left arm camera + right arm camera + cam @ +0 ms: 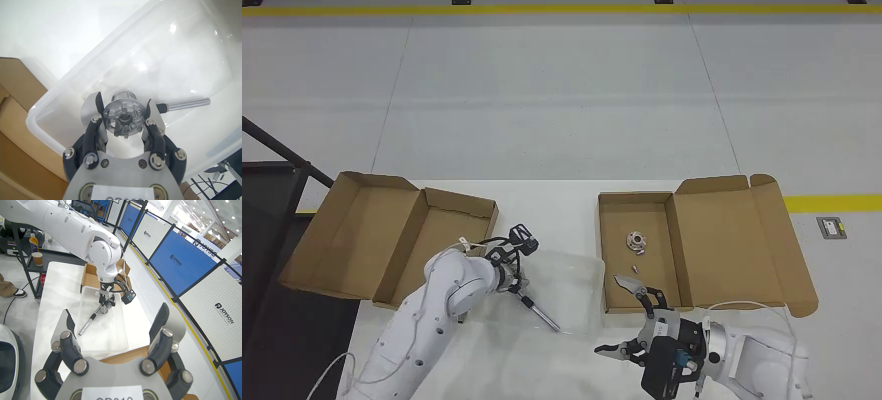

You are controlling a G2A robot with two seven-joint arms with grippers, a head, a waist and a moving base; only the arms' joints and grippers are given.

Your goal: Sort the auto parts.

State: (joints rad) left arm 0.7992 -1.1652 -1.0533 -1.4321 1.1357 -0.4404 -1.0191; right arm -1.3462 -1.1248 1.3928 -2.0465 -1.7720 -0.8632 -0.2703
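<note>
My left gripper [124, 101] is shut on a grey toothed metal hub [123, 119], holding it inside the clear plastic bin [37, 121]. From above, that gripper [512, 283] sits at the bin's [577, 275] left end. A metal rod [189, 104] with a black collar lies on the bin floor just beside the hub, and the top view shows this rod [542, 313] too. My right gripper [115, 309] is open and holds nothing; it hovers near the table's front [608, 315], right of the bin, facing the left gripper [105, 310] and the rod [88, 323].
An open cardboard box [392, 240] lies left of the bin. A second open box [637, 205] to the right holds a round flanged part [636, 241] and a small piece [638, 268]. A dark side rack [30, 262] with a cup and bottle stands beyond the table's left end.
</note>
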